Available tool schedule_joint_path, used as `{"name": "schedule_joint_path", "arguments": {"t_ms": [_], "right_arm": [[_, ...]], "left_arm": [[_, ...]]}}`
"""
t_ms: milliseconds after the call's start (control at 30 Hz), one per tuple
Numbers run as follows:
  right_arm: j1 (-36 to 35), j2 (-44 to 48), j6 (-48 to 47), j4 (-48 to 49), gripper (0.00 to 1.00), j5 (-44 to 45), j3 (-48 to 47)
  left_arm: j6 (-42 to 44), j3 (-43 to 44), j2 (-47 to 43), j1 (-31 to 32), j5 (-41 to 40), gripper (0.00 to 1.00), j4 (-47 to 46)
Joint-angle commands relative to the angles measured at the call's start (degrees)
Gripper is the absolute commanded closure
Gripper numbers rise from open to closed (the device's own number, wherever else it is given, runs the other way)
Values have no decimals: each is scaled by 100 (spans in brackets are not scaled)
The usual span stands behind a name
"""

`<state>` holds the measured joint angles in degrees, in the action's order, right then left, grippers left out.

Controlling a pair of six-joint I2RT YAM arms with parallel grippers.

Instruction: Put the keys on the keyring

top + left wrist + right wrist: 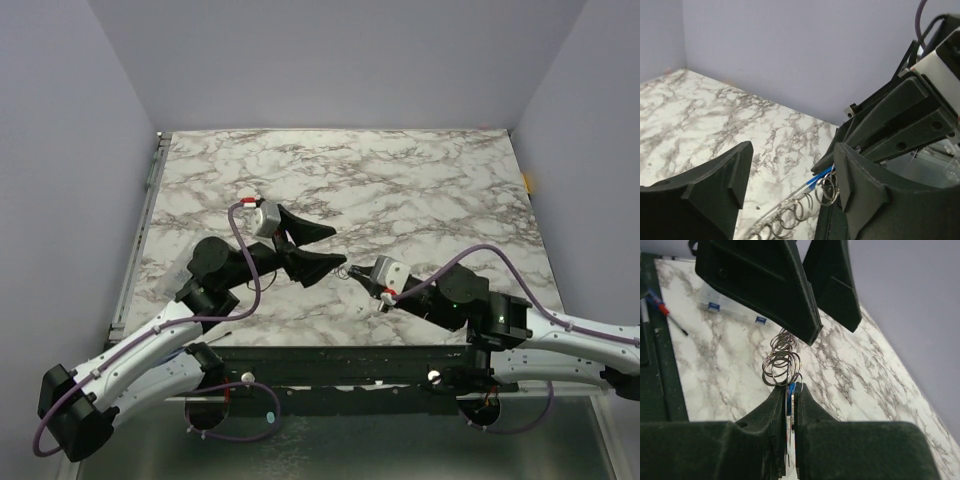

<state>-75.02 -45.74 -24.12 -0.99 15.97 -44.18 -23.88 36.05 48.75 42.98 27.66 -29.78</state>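
Right wrist view showed the right end effector (791, 396) pressed together on a thin flat silver piece, with the blue key (792, 387) showing at its fingertips, all held up off the marble counter (850, 370). A bunch of small silver rings (781, 360) hung just beyond those tips, touching the blue key. From the left wrist, the rings sat strung along the keyring (785, 202), a thin pale wire running down toward the camera. The left end effector (795, 170) was spread wide, one finger either side of the rings; whether it touched them could not be told. A clear plastic packet (732, 307) lay on the counter behind.
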Motion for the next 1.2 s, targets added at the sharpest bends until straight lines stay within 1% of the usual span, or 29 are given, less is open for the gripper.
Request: {"name": "schedule_joint_path", "arguments": {"t_ms": [0,133,233,333,400,700,967,1100,1167], "right_arm": [[-43,175,-119,-1336,99,-894,-623],[-45,169,-67,-2399,99,-1297,-1004],[-47,30,3,-3109,99,-1479,-1263],[-40,-117,71,-3660,99,-1700,-1494],[-40,-179,106,-3857,99,-1855,-1603],[-40,-359,114,-3956,99,-1879,-1783],[-46,-481,90,-3875,99,-1856,-1794],[-43,-497,49,-3817,99,-1790,-1774],[-42,-506,25,-3784,99,-1708,-1763]], "left_arm": [[801,124,-330,-24,634,26,334],[1217,234,-409,-32,1524,26,621],[1274,300,-257,-34,2173,26,699],[1224,342,-62,-29,2613,27,722],[1155,366,68,-21,2745,28,723],[943,398,472,166,2921,35,722],[830,419,740,344,2826,48,724],[813,393,779,398,2824,52,712],[797,391,816,410,2837,52,715]]}}
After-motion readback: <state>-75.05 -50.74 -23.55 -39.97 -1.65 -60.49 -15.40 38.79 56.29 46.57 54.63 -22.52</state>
